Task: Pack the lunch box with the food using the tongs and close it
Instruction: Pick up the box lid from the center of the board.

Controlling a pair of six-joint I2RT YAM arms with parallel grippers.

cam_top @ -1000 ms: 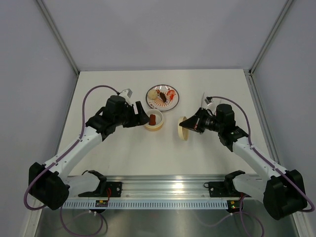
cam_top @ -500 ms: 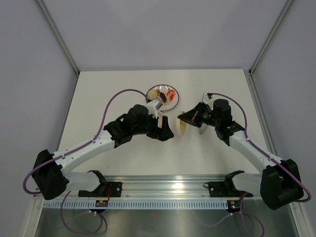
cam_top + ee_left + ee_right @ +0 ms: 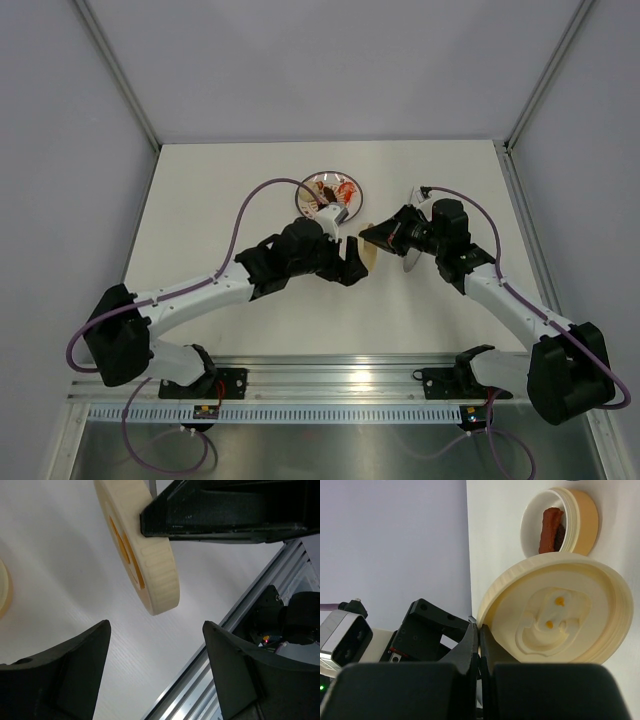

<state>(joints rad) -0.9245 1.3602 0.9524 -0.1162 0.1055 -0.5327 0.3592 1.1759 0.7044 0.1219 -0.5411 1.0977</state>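
Note:
My right gripper (image 3: 479,630) is shut on the rim of the cream lid (image 3: 560,615) and holds it on edge above the table. The lunch box (image 3: 580,520) stands beyond it with a brown-red piece of food (image 3: 551,522) inside. In the top view my left arm covers the lunch box. My left gripper (image 3: 156,625) is open with nothing between its fingers, and the lid (image 3: 150,565) hangs just past its fingertips. From above, the left gripper (image 3: 356,258) sits against the lid (image 3: 369,256) and faces the right gripper (image 3: 368,235). More food (image 3: 345,188) lies on the patterned plate (image 3: 358,192). The tongs lie on the table, partly hidden under the right gripper.
The plate sits just behind the two grippers, partly under the left arm's purple cable (image 3: 255,195). An aluminium rail (image 3: 340,370) runs along the near table edge and also shows in the left wrist view as the rail (image 3: 220,645). Enclosure walls stand on three sides.
My left arm has swung right, away from the lunch box and up to the lid. The right gripper has carried the lid a little left and back.

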